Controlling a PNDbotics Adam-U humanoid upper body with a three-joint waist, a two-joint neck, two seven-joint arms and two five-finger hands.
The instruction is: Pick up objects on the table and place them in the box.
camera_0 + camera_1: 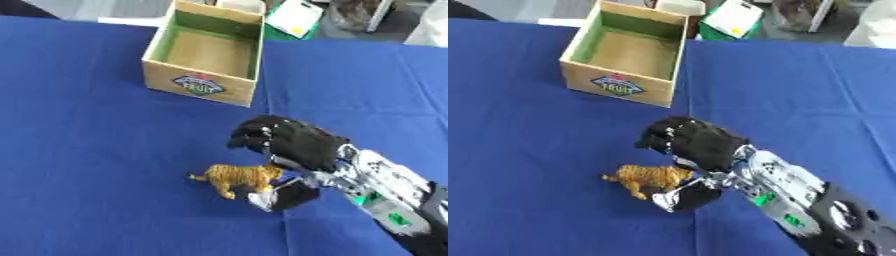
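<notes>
A: Where is your right hand (293,142) sitting?

B: It's coming in from the lower right, over the blue counter (87,175). The fingers (254,135) are curling down above the tiger toy (236,177), and the thumb (284,196) is reaching in low, right by its head end.

A: Are you pinching it?

B: You're bracketing it: thumb touching or just beside the head, fingers arching over the back. Can't tell if the fingers are actually making contact.

A: Tiger position?

B: It's standing upright on the counter, striped orange, with the end away from your hand pointing left.

A: Box?

B: The wooden box (199,85) is sitting well apart from the tiger, toward the far side, open top, green inner walls, a fruit label (619,85) facing you.

A: Left hand?

B: Not showing in either view.
</notes>
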